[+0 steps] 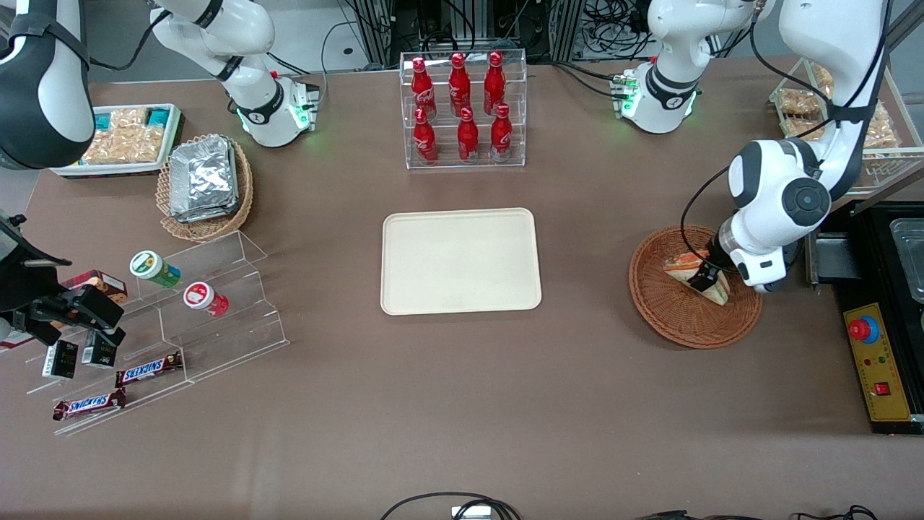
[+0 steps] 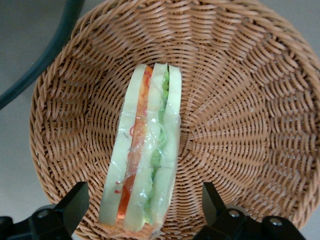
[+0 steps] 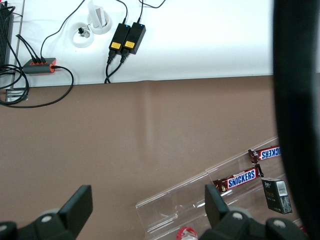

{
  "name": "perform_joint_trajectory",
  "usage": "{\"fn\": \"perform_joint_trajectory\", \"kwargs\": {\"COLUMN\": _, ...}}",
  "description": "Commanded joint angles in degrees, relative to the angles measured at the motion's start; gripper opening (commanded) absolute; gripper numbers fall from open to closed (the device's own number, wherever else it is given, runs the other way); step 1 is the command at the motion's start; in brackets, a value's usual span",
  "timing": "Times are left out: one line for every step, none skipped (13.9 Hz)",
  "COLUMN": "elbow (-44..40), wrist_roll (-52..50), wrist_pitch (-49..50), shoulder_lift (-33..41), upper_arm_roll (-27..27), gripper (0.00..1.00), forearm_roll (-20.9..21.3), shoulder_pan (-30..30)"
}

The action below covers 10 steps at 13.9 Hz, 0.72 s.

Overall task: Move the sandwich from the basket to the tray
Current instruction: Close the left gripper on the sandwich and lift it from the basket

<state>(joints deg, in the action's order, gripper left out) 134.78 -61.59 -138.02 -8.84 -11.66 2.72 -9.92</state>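
Wrist view: open gripper [image 2: 142,210] poised over the sandwich [image 2: 145,155] in the basket [image 2: 250,100].

Both fingers [image 2: 75,202] stand spread, one on each side of the wedge, not touching it. The sandwich looks light, soft and easily squashed, its clear wrap probably slippery; a gentle hold across the flat bread faces seems best. Front view adds what the wrist camera misses: the basket [image 1: 668,318] sits at right of the frame, well apart from the bare tray [image 1: 460,260] at centre.

Sandwich [image 2: 145,155] in basket [image 1: 668,318] (working arm's end), end effector [image 2: 145,210] astride; tray [image 1: 460,261] mid-table.
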Motion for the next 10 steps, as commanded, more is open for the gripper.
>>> {"fn": "perform_joint_trajectory", "kwargs": {"elbow": 0.57, "wrist_roll": -1.52, "wrist_pitch": -1.81, "shoulder_lift": -0.65, "upper_arm_roll": 0.58, "gripper": 1.00, "forearm_roll": 1.24, "shoulder_pan": 0.34}}
{"fn": "perform_joint_trajectory", "kwargs": {"elbow": 0.57, "wrist_roll": -1.52, "wrist_pitch": -2.77, "shoulder_lift": -1.09, "upper_arm_roll": 0.59, "gripper": 1.00, "forearm_roll": 1.15, "shoulder_pan": 0.25}}
{"fn": "perform_joint_trajectory", "kwargs": {"elbow": 0.57, "wrist_roll": -1.52, "wrist_pitch": -3.39, "shoulder_lift": -1.79, "upper_arm_roll": 0.67, "gripper": 1.00, "forearm_roll": 1.24, "shoulder_pan": 0.25}}
{"fn": "perform_joint_trajectory", "kwargs": {"elbow": 0.49, "wrist_roll": -1.52, "wrist_pitch": -3.48, "shoulder_lift": -2.23, "upper_arm_roll": 0.76, "gripper": 1.00, "forearm_roll": 1.24, "shoulder_pan": 0.08}}
{"fn": "perform_joint_trajectory", "kwargs": {"elbow": 0.40, "wrist_roll": -1.52, "wrist_pitch": -3.83, "shoulder_lift": -2.49, "upper_arm_roll": 0.76, "gripper": 1.00, "forearm_roll": 1.24, "shoulder_pan": -0.10}}
{"fn": "perform_joint_trajectory", "kwargs": {"elbow": 0.40, "wrist_roll": -1.52, "wrist_pitch": -3.92, "shoulder_lift": -2.58, "upper_arm_roll": 0.85, "gripper": 1.00, "forearm_roll": 1.24, "shoulder_pan": -0.10}}
{"fn": "perform_joint_trajectory", "kwargs": {"elbow": 0.40, "wrist_roll": -1.52, "wrist_pitch": -3.92, "shoulder_lift": -2.76, "upper_arm_roll": 0.85, "gripper": 1.00, "forearm_roll": 1.24, "shoulder_pan": -0.10}}
{"fn": "perform_joint_trajectory", "kwargs": {"elbow": 0.31, "wrist_roll": -1.52, "wrist_pitch": -3.92, "shoulder_lift": -3.11, "upper_arm_roll": 0.85, "gripper": 0.97, "forearm_roll": 1.24, "shoulder_pan": -0.19}}
{"fn": "perform_joint_trajectory", "kwargs": {"elbow": 0.31, "wrist_roll": -1.43, "wrist_pitch": -3.92, "shoulder_lift": -3.11, "upper_arm_roll": 0.85, "gripper": 0.52, "forearm_roll": 1.24, "shoulder_pan": -0.19}}
{"fn": "perform_joint_trajectory", "kwargs": {"elbow": 0.31, "wrist_roll": -1.43, "wrist_pitch": -3.92, "shoulder_lift": -3.11, "upper_arm_roll": 1.02, "gripper": 0.01, "forearm_roll": 1.59, "shoulder_pan": -0.27}}
